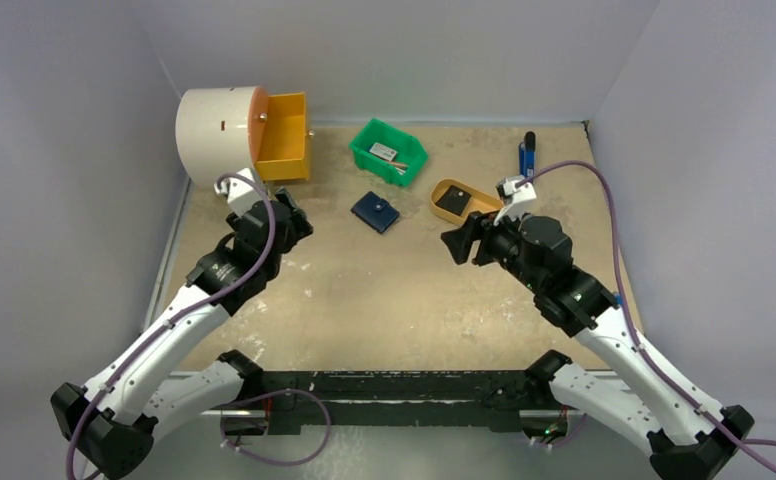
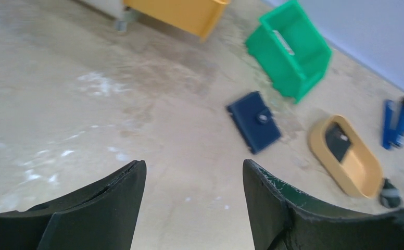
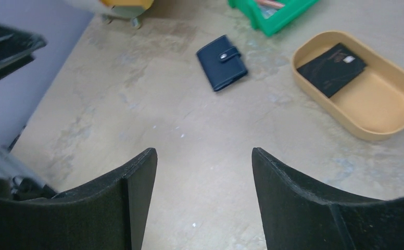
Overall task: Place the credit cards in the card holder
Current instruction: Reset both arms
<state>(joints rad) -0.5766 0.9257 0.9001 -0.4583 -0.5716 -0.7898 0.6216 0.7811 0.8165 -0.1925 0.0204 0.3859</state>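
Observation:
The navy card holder lies shut on the table between my two arms; it also shows in the left wrist view and the right wrist view. A light card lies in the green bin. My left gripper is open and empty, left of the holder, as the left wrist view shows. My right gripper is open and empty, right of and nearer than the holder; its wrist view shows bare table between the fingers.
A tan oval tray holding a flat black square piece sits right of the holder. A blue-and-black stick tool lies at the back right. A white drum with an open orange drawer stands at the back left.

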